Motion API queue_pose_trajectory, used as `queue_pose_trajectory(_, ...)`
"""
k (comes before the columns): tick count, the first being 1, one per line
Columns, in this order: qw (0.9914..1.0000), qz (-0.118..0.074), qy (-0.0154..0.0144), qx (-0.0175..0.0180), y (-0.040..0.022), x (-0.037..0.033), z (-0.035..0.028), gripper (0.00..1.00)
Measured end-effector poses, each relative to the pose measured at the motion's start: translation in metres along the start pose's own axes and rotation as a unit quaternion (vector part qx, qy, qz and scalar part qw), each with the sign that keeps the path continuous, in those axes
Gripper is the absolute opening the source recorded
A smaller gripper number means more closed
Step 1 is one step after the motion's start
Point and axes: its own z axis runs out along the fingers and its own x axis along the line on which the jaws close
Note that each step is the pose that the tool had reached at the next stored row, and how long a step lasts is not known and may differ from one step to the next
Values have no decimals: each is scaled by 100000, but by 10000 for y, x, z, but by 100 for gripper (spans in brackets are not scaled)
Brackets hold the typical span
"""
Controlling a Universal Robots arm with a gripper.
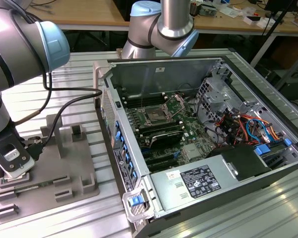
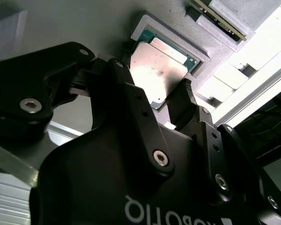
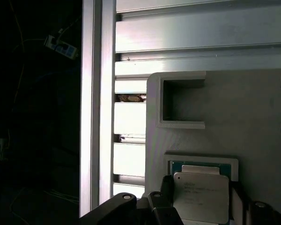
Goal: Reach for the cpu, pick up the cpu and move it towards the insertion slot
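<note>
Hand [image 2: 154, 80] astride cpu [image 2: 161, 65], seated in grey tray [image 3: 262, 108]; whether clamped cannot be told. Opposite edges to be squared, lift kept vertical.

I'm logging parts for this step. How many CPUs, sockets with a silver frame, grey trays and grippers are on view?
cpu: 1
insertion slot: 1
grey tray: 1
gripper: 1
Total: 4
</note>
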Motion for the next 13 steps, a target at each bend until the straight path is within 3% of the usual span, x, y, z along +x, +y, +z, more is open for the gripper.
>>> queue_pose_trajectory(8,100000,1,-9,-9,0,1,-1,55)
queue_pose_trajectory(13,100000,2,4,0,0,2,-36,55)
